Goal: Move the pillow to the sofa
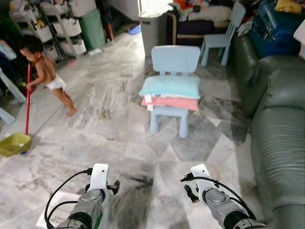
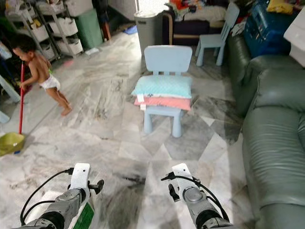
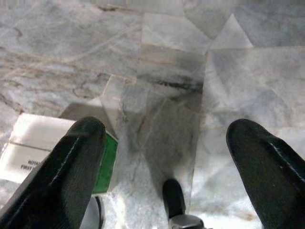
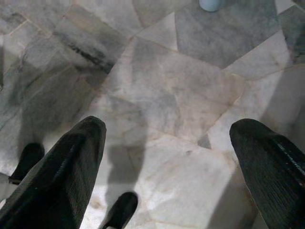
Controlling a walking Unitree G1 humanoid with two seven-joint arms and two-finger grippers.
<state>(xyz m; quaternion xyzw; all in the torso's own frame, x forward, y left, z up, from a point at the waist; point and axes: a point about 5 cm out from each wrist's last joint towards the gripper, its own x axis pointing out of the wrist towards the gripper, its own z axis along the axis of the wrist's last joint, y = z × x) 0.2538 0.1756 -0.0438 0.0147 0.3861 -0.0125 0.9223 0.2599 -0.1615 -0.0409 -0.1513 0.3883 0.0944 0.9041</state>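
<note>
Pillow: a light blue pillow (image 1: pixel 172 87) is lying on top of a pink pillow (image 1: pixel 171 102), both stacked on the seat of a small blue chair (image 1: pixel 174 59). You are seeing it well ahead of both pincers, a little nearer the right one's side.
Sofa: the green sofa (image 1: pixel 280 138) is running along the right, just beside your right pincer and stretching on ahead past the chair.
Left pincer: your left pincer (image 3: pixel 164 157) is hanging low over the marble floor (image 1: pixel 119 138), fingers (image 3: pixel 71 167) spread wide and gripping nothing. A white and green box (image 3: pixel 33 152) is lying on the floor right under it.
Right pincer: your right pincer (image 4: pixel 167 167) is also hovering over bare floor with its fingers (image 4: pixel 66 171) standing wide apart, holding nothing.
Child: a small child (image 1: pixel 45 71) is standing far ahead and to the left of the left pincer, holding a red broom handle (image 1: pixel 27 98) above a yellow dustpan (image 1: pixel 14 144).
Background: a grey bin (image 1: pixel 151 26) and shelves (image 1: pixel 62 24) are standing far beyond the chair.
</note>
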